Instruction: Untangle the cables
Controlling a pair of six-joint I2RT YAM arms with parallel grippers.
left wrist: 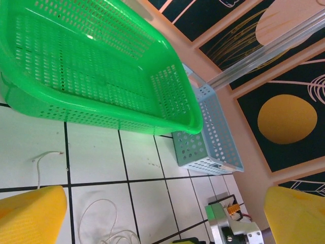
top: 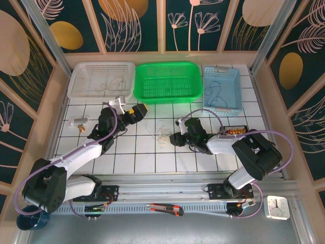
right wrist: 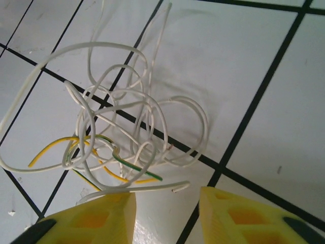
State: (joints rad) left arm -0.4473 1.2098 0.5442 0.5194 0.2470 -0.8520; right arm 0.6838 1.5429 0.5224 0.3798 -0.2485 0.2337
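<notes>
Hovering just beside tangled clump of thin white, yellow and green cables [right wrist: 127,127] on white tiled surface [right wrist: 284,76]: right gripper [right wrist: 167,218], yellow fingers [right wrist: 86,218] apart, nothing between. Also left gripper [left wrist: 167,208] wide apart, empty, near green plastic basket [left wrist: 101,66]. Step, I think: picking one cable to pull free. Next move needs pinch on one loose end only, then slow pull, so knot stays loose.
</notes>
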